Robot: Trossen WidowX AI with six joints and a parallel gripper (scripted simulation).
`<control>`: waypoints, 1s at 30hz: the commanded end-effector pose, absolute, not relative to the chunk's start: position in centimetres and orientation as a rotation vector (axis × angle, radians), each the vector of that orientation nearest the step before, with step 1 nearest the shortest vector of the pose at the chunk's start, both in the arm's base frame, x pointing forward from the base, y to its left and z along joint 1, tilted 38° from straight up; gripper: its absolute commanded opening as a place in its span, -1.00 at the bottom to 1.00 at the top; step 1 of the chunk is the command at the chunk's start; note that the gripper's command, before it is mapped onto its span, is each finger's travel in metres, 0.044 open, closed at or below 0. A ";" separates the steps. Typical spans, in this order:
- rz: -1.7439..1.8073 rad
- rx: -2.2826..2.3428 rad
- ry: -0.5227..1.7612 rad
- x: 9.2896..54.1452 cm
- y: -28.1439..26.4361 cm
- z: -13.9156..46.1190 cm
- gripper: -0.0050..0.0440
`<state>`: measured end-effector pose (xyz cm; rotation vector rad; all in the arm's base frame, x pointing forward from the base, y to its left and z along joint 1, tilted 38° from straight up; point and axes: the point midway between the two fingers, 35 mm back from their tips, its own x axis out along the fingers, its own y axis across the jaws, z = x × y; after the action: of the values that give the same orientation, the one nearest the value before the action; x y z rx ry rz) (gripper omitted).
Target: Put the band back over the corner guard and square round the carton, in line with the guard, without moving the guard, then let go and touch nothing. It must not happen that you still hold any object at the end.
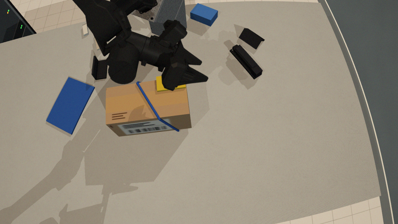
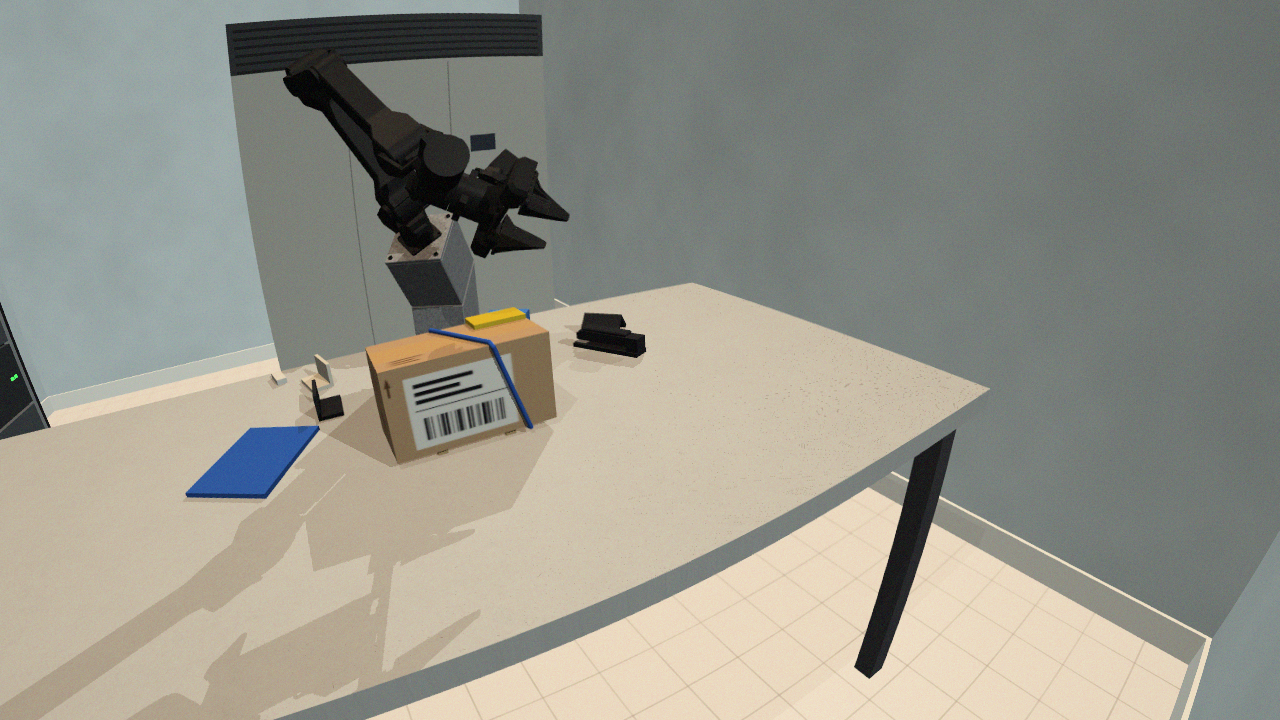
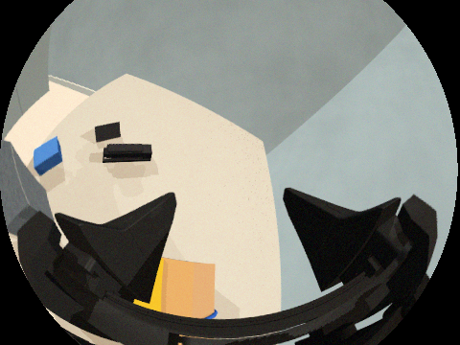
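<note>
A brown carton (image 1: 147, 107) with a barcode label lies on the table; it also shows in the exterior view (image 2: 460, 385) and in the wrist view (image 3: 187, 287). A yellow corner guard sits on its far top edge, near the right end (image 2: 494, 317). A blue band (image 1: 155, 109) runs slantwise across the carton's top and front (image 2: 505, 376), to the left of the guard and not over it. My gripper (image 1: 201, 70) (image 2: 547, 228) (image 3: 230, 196) is open and empty, high above the carton's far right corner.
A flat blue pad (image 1: 71, 104) lies left of the carton. A small blue block (image 1: 203, 13), two black pieces (image 1: 246, 61) (image 1: 251, 37) and a small black block (image 1: 99, 69) lie about. My grey base pedestal (image 2: 434, 277) stands behind the carton.
</note>
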<state>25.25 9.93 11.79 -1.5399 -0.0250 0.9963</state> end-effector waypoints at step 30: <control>0.573 -1.129 0.754 24.7 1.4 9.4 -0.31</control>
<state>24.96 3.42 9.31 -1.2234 0.5850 0.7107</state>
